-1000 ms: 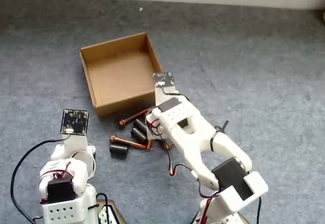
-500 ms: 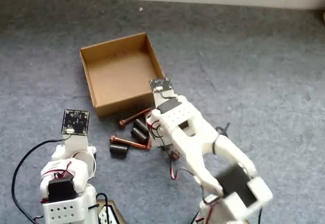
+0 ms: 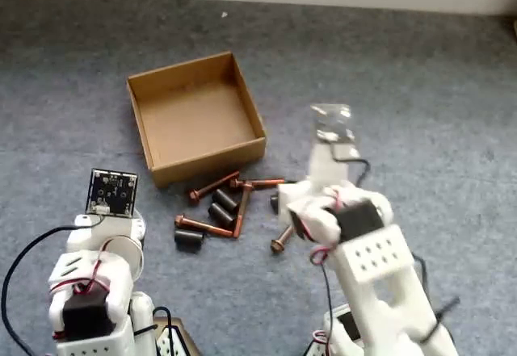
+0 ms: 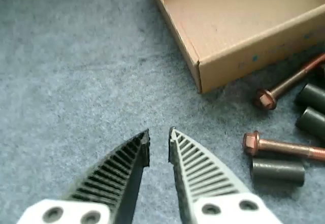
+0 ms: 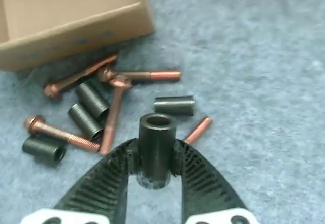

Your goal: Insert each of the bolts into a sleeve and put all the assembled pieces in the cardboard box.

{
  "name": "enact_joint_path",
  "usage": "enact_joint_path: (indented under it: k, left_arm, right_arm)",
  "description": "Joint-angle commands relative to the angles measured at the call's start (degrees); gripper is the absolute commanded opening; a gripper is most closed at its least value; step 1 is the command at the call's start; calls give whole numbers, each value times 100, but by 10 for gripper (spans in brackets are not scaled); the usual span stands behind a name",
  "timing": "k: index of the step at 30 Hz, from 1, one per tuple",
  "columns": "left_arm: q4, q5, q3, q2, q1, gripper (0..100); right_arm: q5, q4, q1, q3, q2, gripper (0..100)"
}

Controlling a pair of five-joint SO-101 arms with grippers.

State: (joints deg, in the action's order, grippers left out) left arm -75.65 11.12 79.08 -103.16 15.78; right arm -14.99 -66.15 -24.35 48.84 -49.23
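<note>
Five copper-coloured bolts [image 5: 142, 74] are counted on the grey worktop [image 3: 420, 73], every one of them outside the cardboard box [image 3: 210, 160] and strewn along the box wall that faces the arms. Closest to that wall, a long bolt [image 3: 214, 186] is laid slantwise, and a second bolt [image 3: 260, 183] is stretched out beside it, almost parallel to the wall. A third bolt [image 3: 241, 209] is pointed away from the box, with its head set just beside the head of the second. Farther from the box a fourth bolt [image 3: 206, 227] is seen, and a lone sleeve [image 3: 188, 240] is lying just beyond it. Between the long bolt and the fourth, two paired sleeves [image 3: 224, 201] are tucked side by side. One more black piece, the outlying sleeve [image 5: 174, 105], is laid on its side past the tip of the second bolt, and a fifth bolt [image 3: 282, 240] is found farthest from the box, partly covered by the right arm. Now to the right end effector [image 5: 156, 144]: it is closed firmly around the gripped sleeve [image 5: 157, 132], whose open bore is turned toward the wrist camera, and most of the scatter is left between it and the box. Over at the left end effector [image 4: 159, 135], the ribbed fingers are parted by a narrow gap and nothing is held. It is poised over bare worktop off the near corner of the box.
</note>
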Motion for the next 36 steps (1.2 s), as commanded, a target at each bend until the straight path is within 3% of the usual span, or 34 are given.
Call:
enact_joint_path:
  k: [1, 7, 11, 14, 19, 22, 30, 36]
  left_arm:
    - [-97, 273, -778, 40, -400, 102]
    - [-237, 264, -1692, 1455, -1182, 102]
    - [-237, 193, -2527, 3196, -1719, 102]
    - [-176, -378, -2967, 4259, -2343, 110]
    - [246, -1758, -3477, 5560, -3275, 242]
    - [624, -2224, -3688, 6229, -3644, 255]
    - [1952, -2488, -3916, 8066, -3978, 255]
    - [2092, -2488, -4444, 9358, -4004, 255]
  right_arm:
    - [44, 734, 602, 690, -1007, 5]
    - [35, 2466, 1138, 2343, -1903, 5]
    - [44, 2703, 1244, 2958, -2123, 5]
    - [35, 2703, 1270, 3029, -2167, 5]
    - [-334, 2905, 1587, 3046, -2167, 5]
    - [-396, 3231, 1868, 3046, -2149, 5]
    - [-396, 3327, 1930, 3055, -2149, 5]
    - [-396, 3327, 1930, 3055, -2149, 5]
